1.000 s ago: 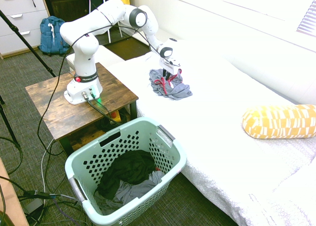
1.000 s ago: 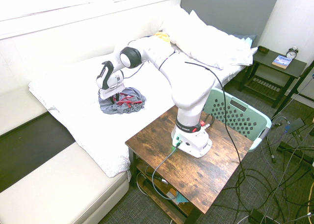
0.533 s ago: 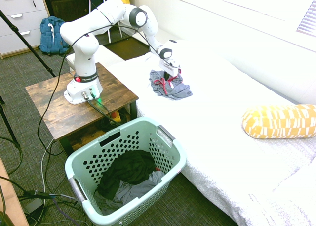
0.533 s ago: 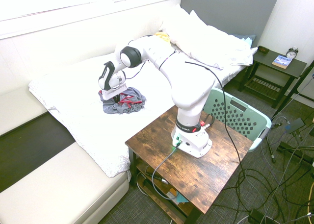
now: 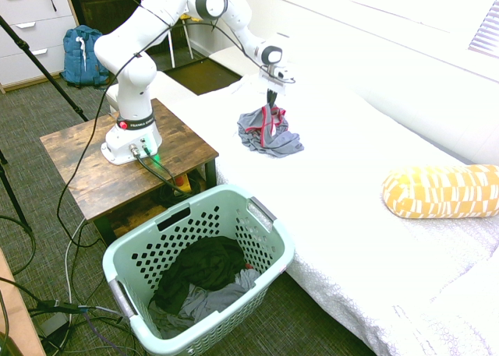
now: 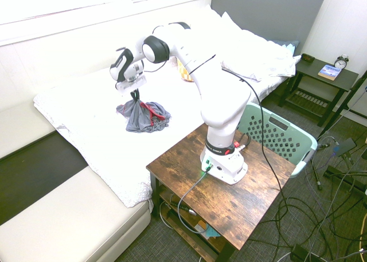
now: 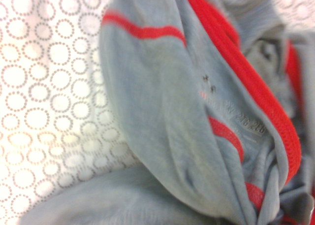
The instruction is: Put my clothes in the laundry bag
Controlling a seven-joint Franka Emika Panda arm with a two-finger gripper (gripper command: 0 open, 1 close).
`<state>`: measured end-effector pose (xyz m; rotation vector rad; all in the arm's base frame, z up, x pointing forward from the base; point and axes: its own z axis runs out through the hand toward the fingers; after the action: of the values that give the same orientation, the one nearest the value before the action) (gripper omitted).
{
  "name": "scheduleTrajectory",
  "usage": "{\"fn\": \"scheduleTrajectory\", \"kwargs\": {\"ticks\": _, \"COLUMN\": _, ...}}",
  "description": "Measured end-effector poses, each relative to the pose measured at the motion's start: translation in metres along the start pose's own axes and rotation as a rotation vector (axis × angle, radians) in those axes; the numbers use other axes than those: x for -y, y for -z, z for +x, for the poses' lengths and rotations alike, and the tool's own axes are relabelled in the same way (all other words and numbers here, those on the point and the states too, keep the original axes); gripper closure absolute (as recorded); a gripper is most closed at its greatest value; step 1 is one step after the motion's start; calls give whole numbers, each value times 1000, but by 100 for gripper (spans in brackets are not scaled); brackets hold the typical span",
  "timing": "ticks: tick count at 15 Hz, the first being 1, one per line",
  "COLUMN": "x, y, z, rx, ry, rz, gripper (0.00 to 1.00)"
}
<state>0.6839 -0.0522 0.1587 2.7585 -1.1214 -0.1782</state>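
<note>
The clothes (image 5: 267, 132), a blue-grey garment with red trim, are pulled up into a peak on the white bed (image 5: 351, 208), their lower folds still resting on the cover. My gripper (image 5: 270, 100) is shut on the top of that peak, also visible in the second exterior view as gripper (image 6: 136, 94) above the clothes (image 6: 142, 114). In the wrist view the clothes (image 7: 172, 116) fill most of the picture. The mint-green laundry bag (image 5: 270, 216) stands on the floor beside the bed, and the laundry bag (image 6: 280, 137) shows behind the wooden table.
A black garment (image 5: 204, 261) and a grey cloth (image 5: 209, 300) lie inside the basket. A wooden side table (image 5: 86, 169) stands under the arm's base, beside the basket. A yellow patterned pillow (image 5: 440, 191) lies on the bed; a blue backpack (image 5: 80, 56) sits by the drawers.
The gripper has risen from the bed, drawing the garment's top up into a peak; before, it was pressed low into the crumpled heap.
</note>
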Motion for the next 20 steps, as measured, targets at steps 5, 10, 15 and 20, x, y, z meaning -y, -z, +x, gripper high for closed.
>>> {"fn": "scheduleTrajectory", "kwargs": {"ticks": 5, "x": -125, "y": 195, "z": 21, "rx": 0, "ry": 50, "rz": -313, "gripper": 100}}
{"fn": "scheduleTrajectory", "kwargs": {"ticks": 10, "x": -263, "y": 362, "z": 14, "rx": -41, "ry": 19, "rz": -601, "gripper": 100}}
{"fn": "scheduleTrajectory", "kwargs": {"ticks": 15, "x": -469, "y": 447, "z": -31, "rx": 117, "ry": -166, "rz": -795, "gripper": 100}}
{"fn": "scheduleTrajectory", "kwargs": {"ticks": 20, "x": -674, "y": 350, "z": -69, "rx": 369, "ry": -383, "rz": -794, "gripper": 100}}
